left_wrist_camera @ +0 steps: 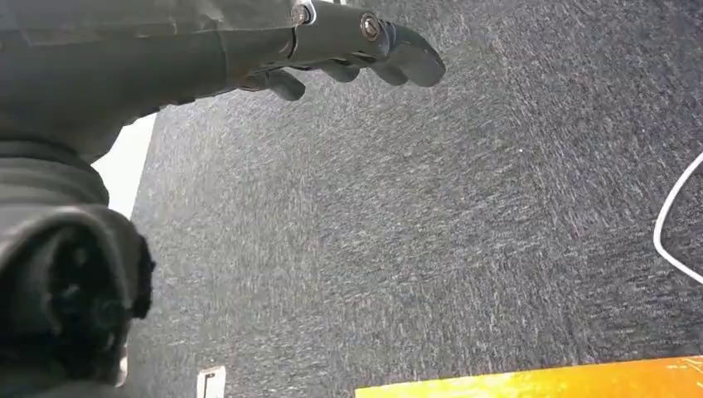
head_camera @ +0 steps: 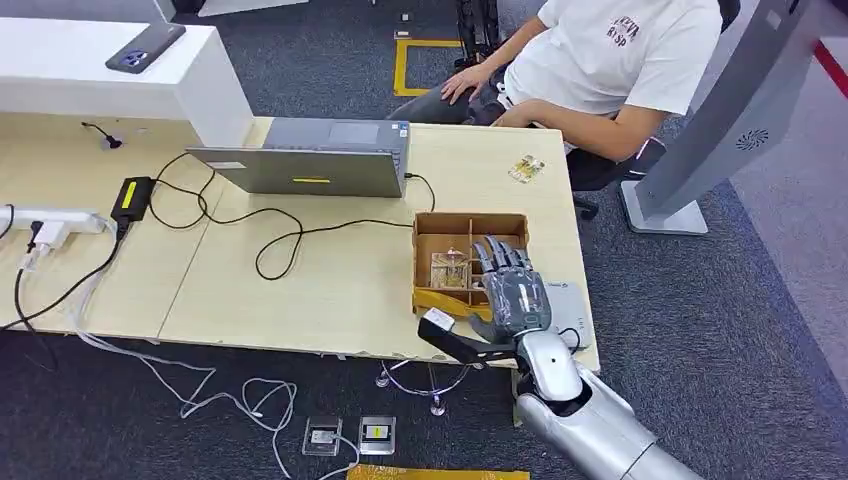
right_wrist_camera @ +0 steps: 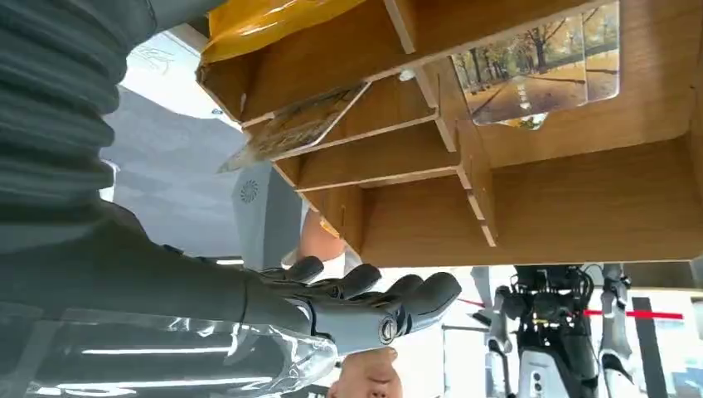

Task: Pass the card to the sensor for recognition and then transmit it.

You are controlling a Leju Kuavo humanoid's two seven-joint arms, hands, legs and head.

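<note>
The right hand (head_camera: 512, 290) hovered over the box (head_camera: 436, 232), fingers apart and seemingly empty; fetching a card (head_camera: 449, 270) just ahead came next, needing a careful pinch.

A brown box (head_camera: 470, 226) is seen on the pale wood counter (head_camera: 330, 290); a card (right_wrist_camera: 539, 75) is printed with autumn trees.

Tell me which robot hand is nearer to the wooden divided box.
Right. The right hand hovers over the wooden divided box, fingers apart, while the left hand hangs over the carpet.
</note>
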